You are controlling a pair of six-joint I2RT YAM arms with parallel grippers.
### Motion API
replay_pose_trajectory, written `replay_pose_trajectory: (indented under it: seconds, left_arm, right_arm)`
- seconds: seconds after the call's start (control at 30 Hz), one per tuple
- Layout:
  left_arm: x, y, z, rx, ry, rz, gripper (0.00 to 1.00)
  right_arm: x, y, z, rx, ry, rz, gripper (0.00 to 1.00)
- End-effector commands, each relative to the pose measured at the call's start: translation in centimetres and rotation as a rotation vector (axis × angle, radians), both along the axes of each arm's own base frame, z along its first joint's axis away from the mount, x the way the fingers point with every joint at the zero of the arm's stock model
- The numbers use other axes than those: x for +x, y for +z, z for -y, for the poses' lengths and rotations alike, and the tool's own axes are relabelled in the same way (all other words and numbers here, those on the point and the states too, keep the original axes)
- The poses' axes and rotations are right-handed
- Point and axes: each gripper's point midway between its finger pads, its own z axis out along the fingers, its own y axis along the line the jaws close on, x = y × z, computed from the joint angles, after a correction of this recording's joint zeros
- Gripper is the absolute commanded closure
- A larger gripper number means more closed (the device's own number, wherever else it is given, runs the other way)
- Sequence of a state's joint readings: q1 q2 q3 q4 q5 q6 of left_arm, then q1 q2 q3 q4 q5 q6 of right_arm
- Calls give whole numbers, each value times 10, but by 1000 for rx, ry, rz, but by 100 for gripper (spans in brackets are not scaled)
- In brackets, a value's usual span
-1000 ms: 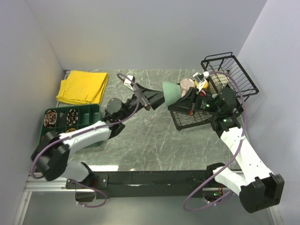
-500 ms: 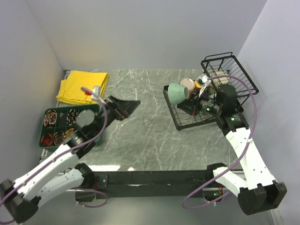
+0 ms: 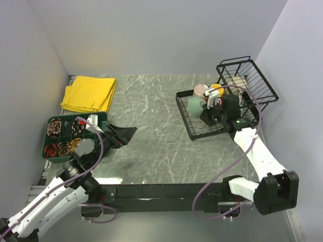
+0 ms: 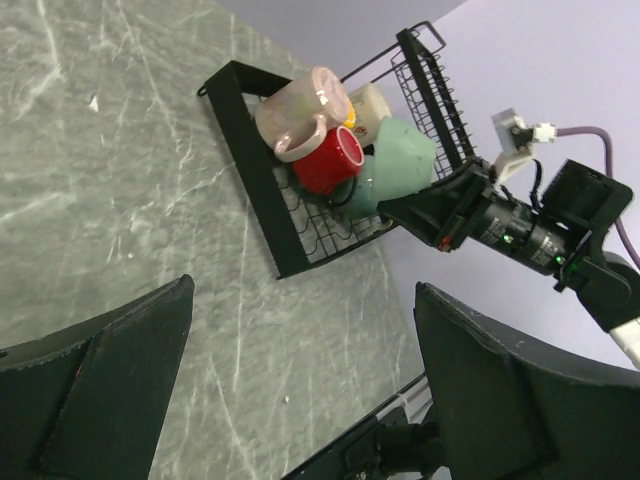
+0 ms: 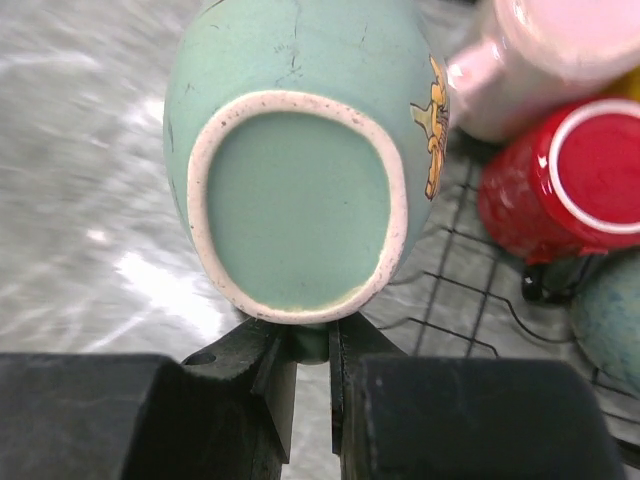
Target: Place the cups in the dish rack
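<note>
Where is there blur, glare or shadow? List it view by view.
Right wrist: the green mug is sharp, the table beside it smeared, with a white glare patch. Left wrist: the rack is crisp, the near fingers dark and featureless. Top: even light, a faint shadow on the table near the left arm.

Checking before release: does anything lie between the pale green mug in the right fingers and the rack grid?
Nothing visible. The pale green mug, in the right gripper, hangs over the dish rack with the red mug and pink mug close beside it.
</note>
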State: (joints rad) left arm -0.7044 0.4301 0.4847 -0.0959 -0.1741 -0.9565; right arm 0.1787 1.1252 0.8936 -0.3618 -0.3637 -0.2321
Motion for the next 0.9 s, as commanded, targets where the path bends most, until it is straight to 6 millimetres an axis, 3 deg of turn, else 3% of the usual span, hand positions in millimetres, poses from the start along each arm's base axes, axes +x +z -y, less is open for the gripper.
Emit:
replay_pose_trajectory:
  seconds: [0.0, 0.2, 0.47, 0.87]
  left_arm:
    - [-4, -5, -9, -8, 25, -11, 4]
    - [-8, -21, -13, -6, 30, -38, 4]
    - [-9, -27, -13, -7, 31, -49, 4]
    - [-10, -29, -14, -15, 35, -57, 4]
  right_arm:
    - [29, -13, 17, -105, -48, 78, 100]
    - [35, -44, 26, -166, -71, 30, 100]
    - [40, -83, 36, -252, -83, -68, 100]
    - [40, -111, 38, -319, -64, -148, 96]
